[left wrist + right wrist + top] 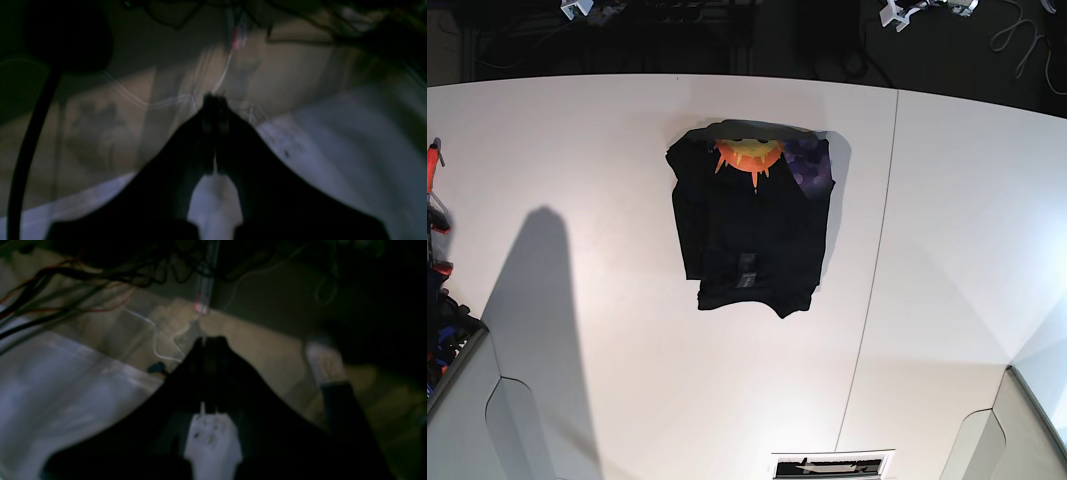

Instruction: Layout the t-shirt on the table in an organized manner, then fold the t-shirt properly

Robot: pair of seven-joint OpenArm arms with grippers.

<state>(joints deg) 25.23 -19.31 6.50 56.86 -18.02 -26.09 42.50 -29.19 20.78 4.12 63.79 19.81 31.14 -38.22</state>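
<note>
Upper centre of base view: t-shirt (752,225) folded on worktop (577,150). Left gripper (215,100), right gripper (210,340) both closed, empty. Check your fold edges align.

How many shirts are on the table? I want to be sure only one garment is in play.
1. The t-shirt lies folded near the middle of the table, just left of the seam line in the base view. Another could hide underneath it.

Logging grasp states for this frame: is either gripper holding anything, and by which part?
Nothing is held. The left gripper and right gripper are both shut on nothing, away from the black cloth t-shirt, which lies folded on the white table.
</note>
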